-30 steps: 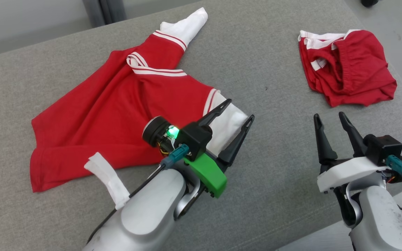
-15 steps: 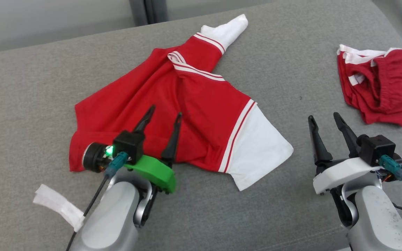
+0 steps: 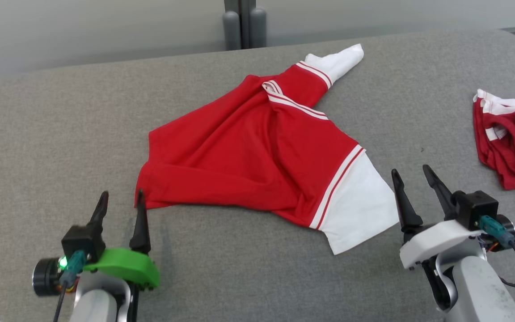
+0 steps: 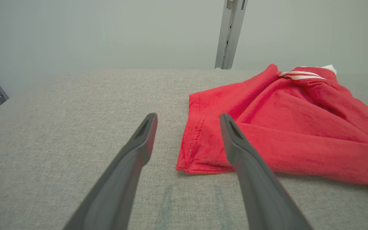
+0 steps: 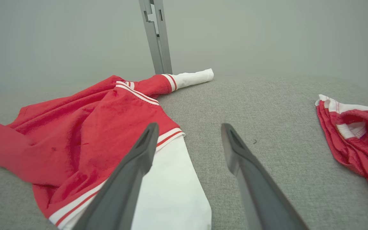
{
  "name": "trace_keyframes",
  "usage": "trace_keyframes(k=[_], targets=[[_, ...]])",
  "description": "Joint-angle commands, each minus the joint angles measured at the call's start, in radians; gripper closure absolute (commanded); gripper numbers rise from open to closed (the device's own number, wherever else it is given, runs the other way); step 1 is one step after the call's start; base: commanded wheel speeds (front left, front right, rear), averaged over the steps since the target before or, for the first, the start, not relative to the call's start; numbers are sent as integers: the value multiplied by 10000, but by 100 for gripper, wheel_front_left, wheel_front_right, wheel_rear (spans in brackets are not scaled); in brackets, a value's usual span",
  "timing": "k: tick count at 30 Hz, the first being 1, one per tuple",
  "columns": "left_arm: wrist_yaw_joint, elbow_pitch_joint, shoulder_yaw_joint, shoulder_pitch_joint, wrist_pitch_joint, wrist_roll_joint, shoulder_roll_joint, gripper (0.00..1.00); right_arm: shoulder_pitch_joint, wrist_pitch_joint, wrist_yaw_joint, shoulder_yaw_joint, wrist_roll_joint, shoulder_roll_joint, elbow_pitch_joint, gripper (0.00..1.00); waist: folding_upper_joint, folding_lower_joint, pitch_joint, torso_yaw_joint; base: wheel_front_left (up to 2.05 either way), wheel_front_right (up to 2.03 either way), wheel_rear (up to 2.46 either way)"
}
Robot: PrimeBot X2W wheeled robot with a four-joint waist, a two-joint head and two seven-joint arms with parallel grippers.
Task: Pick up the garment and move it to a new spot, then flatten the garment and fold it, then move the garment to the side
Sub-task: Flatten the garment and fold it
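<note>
The garment [image 3: 257, 156] is a red shirt with white sleeves and white stripes, lying rumpled on the grey table [image 3: 61, 134]. My left gripper [image 3: 121, 199] stands open near the shirt's lower left hem corner [image 4: 190, 159], with nothing between its fingers. My right gripper [image 3: 411, 176] is open too, just right of the near white sleeve [image 3: 360, 201]. In the right wrist view the near white sleeve [image 5: 168, 188] lies under and beside the left finger, and the far sleeve [image 5: 193, 77] points away.
A second red and white garment [image 3: 512, 147] lies bunched at the table's right edge, seen also as a red heap [image 5: 356, 134] in the right wrist view. A grey post [image 3: 244, 22] stands behind the table. Bare grey cloth stretches left of the shirt.
The head camera has swung, shifting the whole scene right and down. My left gripper has drawn back off the shirt to its lower left corner. The right gripper has moved a little way, staying level.
</note>
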Motion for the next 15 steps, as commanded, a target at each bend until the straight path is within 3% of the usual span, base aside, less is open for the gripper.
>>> trace_keyframes(k=[1,9,15], targets=[[-40,-66,188,432,-1,101,-44,0,249,-43,-17,-28,29,-41,61,0,0,0,-304,169,0,0,0],[-394,-413,1182,2045,-1,529,-344,0,975,-43,-17,-124,-91,-40,334,0,0,0,-809,307,0,0,0],[-543,-564,1482,2383,-1,656,-450,0,1248,-43,-17,-183,-89,-40,399,0,0,0,-846,384,0,0,0]])
